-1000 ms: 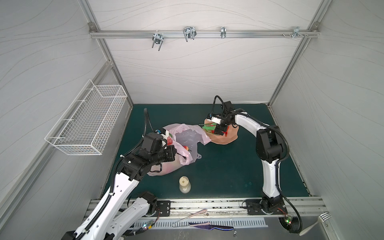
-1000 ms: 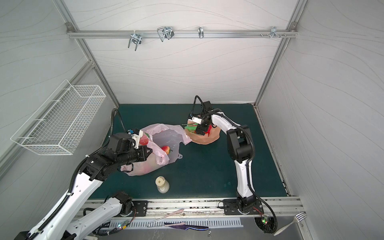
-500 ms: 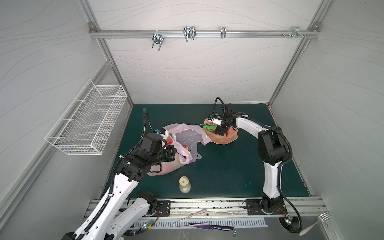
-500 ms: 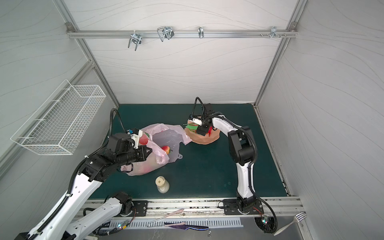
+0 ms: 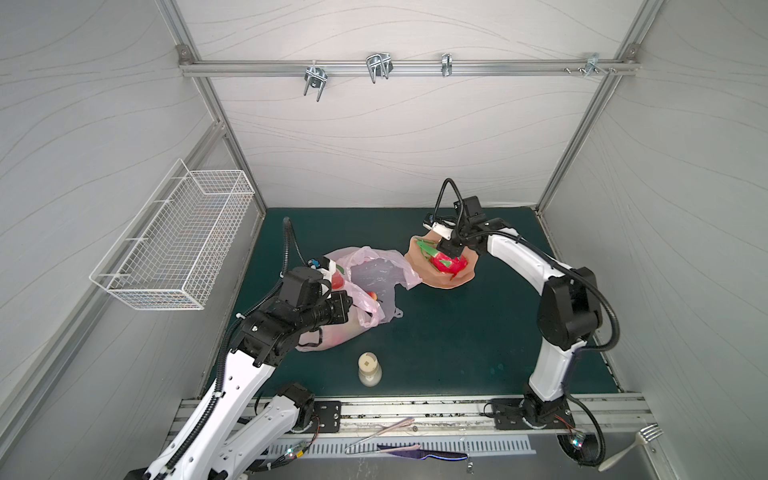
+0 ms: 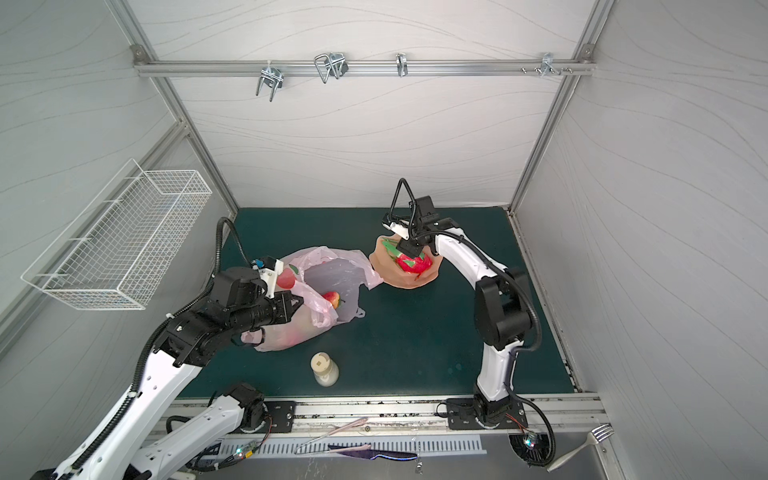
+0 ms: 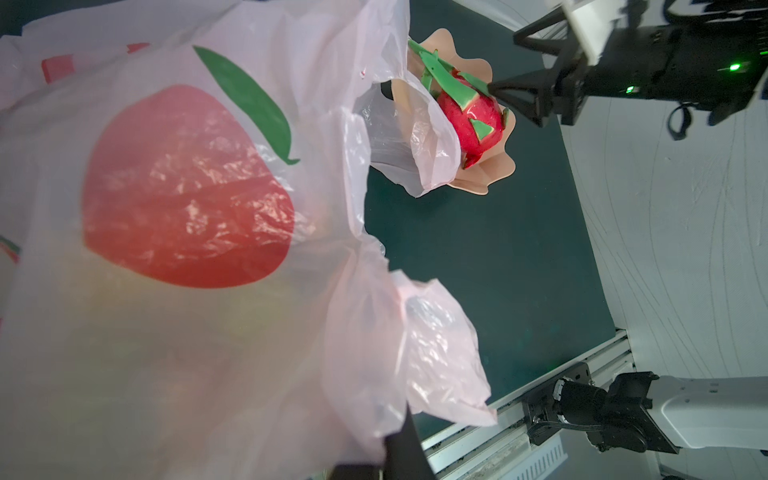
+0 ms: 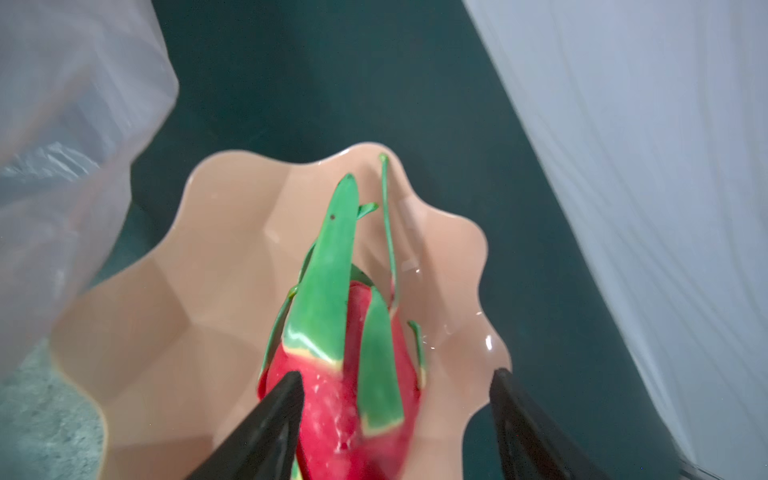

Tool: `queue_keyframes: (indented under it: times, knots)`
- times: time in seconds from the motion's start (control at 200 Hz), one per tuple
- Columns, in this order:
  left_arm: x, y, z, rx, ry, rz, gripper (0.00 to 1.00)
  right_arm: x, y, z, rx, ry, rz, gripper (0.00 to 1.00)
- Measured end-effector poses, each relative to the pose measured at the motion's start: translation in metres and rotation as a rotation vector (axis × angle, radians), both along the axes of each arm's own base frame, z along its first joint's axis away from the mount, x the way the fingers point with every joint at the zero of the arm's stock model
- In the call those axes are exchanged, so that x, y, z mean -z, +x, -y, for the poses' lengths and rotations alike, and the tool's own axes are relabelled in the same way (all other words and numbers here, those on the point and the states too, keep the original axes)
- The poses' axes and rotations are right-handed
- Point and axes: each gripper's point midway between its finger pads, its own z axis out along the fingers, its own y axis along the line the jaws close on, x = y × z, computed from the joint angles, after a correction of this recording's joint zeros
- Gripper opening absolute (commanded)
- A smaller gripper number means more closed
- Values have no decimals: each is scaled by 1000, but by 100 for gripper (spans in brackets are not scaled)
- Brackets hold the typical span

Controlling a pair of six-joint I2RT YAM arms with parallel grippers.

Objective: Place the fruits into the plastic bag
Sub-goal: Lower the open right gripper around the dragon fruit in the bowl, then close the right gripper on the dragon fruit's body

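Two black fingers of the right gripper straddle the dragon fruit lying in the dish. One finger hangs above the fruit's red side and the other stands apart near the dish's rim, so the jaws are part-spread and not yet clamped. That straddle likely sets up a pinch across the fruit's narrow width, clear of its long green leaves.

Just beside the dish lies the bag, a loose flap right against the dish's rim. On the bag's side away from the dish, the left gripper is closed on the bag's edge, seemingly to keep the mouth raised and wide. A red-and-yellow fruit already lies inside.

Against a second ago, the right elbow has swung farther from the dish and the jaws look narrower. The bag and left arm are unchanged.
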Motion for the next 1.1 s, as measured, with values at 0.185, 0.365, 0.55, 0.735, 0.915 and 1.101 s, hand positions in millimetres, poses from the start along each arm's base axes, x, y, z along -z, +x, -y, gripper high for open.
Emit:
queue_keyframes:
  times: [0.185,0.365,0.55,0.735,0.915,1.101]
  knots:
    - [0,0,0,2,1,3,0,-55,-13,1,4,86,80,90]
    - [0,0,0,3,1,3,0,-40,-21,2,-16,76,21,99]
    - [0,0,0,3,1,3,0,0,-22,16,-1,41,-111,99]
    - [0,0,0,4,0,3,0,41,-22,29,1,3,-225,99]
    - [0,0,0,5,0,1,0,66,-22,32,-13,-18,-288,99]
    - [2,1,1,5,4,-7,0,80,-19,29,-21,-16,-325,99]
